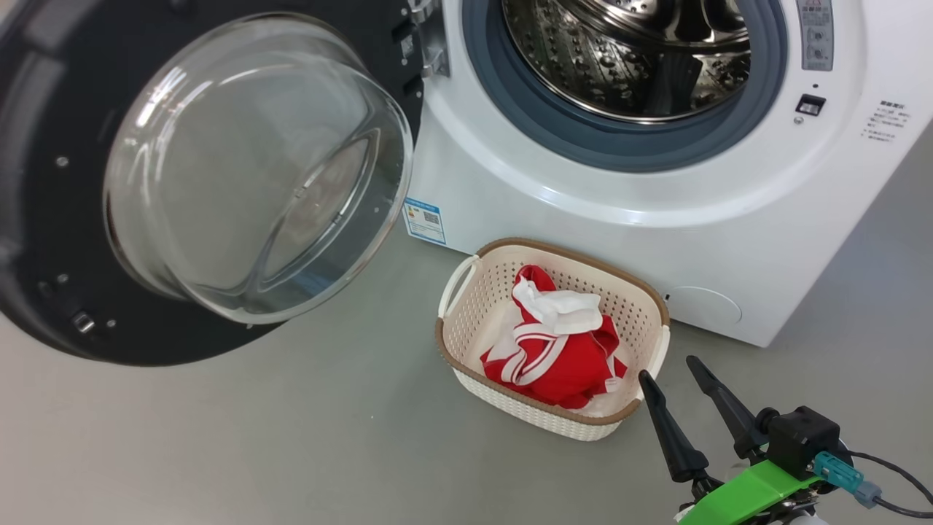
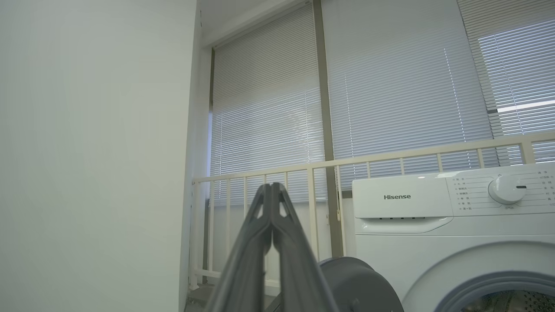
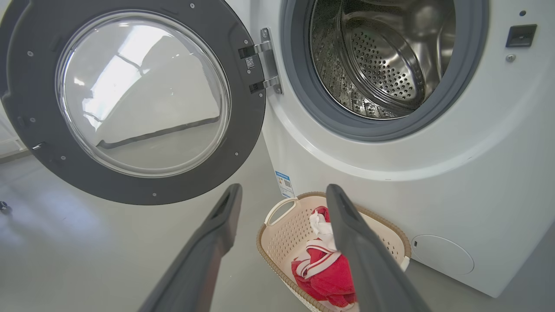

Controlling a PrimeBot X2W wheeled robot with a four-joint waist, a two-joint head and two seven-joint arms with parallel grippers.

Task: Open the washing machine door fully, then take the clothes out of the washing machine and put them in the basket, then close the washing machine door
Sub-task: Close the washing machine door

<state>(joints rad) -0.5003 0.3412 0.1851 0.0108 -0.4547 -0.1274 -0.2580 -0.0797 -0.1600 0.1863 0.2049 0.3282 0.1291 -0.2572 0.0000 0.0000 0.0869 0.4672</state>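
Eyes on the washing machine door (image 1: 211, 182): it hangs wide open to the left of the opening, inner face towards me, glass bowl bulging out of the glossy black rim. That's the piece left to deal with, I reckon. The clothes (image 1: 557, 343) lie bundled in the basket (image 1: 576, 251), red with white bands, and what I can see of the steel drum (image 1: 634, 58) looks bare.

How will the door handle? Stiff and fairly weighty, I'd judge, swinging only about the hinge (image 3: 264, 60) on its right side. The rim looks slick, so a pinch could slide off. I wouldn't press on the glass. Better a flat push on the black rim at the far left edge, well away from the hinge, where the leverage is best.

Moving outward: the basket sits on the floor (image 1: 291, 437) just in front of the washing machine (image 1: 583, 211), below the opening and clear of the door's sweep, as far as I can tell.

My right pincer (image 1: 668, 368) is spread, holding nothing, tips just beside the basket's near right corner. My left pincer (image 2: 271, 187) is pressed together on nothing, pointing up towards the window blinds (image 2: 403, 86), the machine's control dial (image 2: 506, 189) off to one side.
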